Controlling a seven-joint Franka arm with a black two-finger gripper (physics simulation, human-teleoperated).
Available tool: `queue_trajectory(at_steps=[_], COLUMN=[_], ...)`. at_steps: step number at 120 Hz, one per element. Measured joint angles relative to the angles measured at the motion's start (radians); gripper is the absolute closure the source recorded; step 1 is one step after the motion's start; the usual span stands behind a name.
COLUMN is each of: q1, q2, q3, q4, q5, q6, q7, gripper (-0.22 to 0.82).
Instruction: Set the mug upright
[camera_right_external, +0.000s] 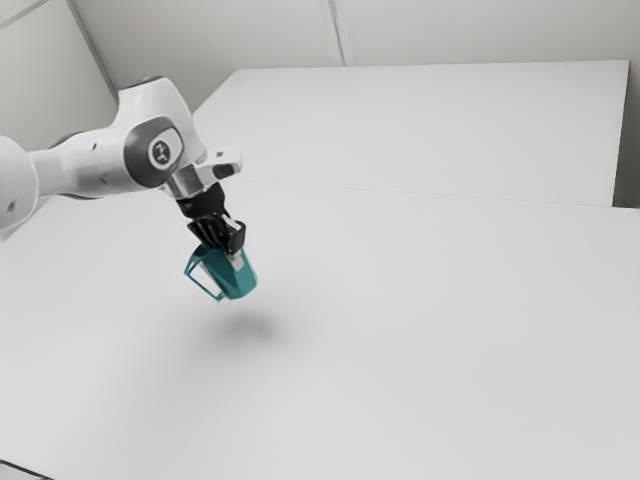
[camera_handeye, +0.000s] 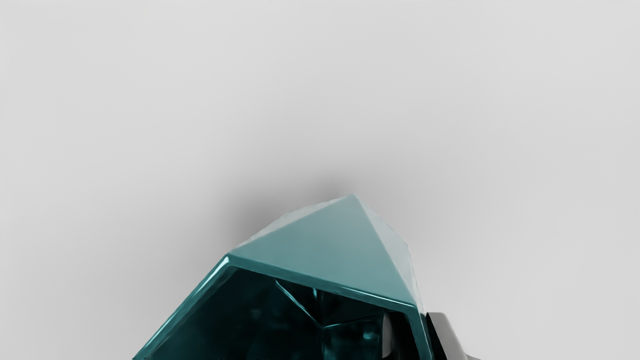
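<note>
- Over the white desk (camera_right_external: 420, 320), the arm (camera_right_external: 90, 165) reaches out.
- Teal mug (camera_right_external: 238, 280) hangs in air, tilted; if released so, it may land crooked and tip over.
- Jaws are closed on its wall (camera_handeye: 325, 260), one inside, one outside; so thin a grip may slip.

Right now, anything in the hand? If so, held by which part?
The mug, by its wall at the rim: one finger of the hand inside, the other outside. It's off the table.
</note>
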Motion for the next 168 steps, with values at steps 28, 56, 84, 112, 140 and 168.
queue_trajectory(at_steps=[28, 56, 84, 112, 140, 168], q1=[0.033, -0.077, -0.141, -0.13, -0.131, -0.131], q2=[0.01, 0.062, 0.083, 0.105, 0.125, 0.142], q3=[-0.063, -0.064, -0.064, -0.064, -0.064, -0.064], q4=[-0.004, -0.003, -0.003, -0.002, -0.002, -0.002], q5=[0.097, 0.135, 0.151, 0.167, 0.185, 0.202], q6=[0.067, 0.126, 0.151, 0.167, 0.188, 0.198], q7=[-0.059, -0.108, -0.145, -0.17, -0.188, -0.2], gripper=[0.78, 0.78, 0.78, 0.78, 0.78, 0.78])
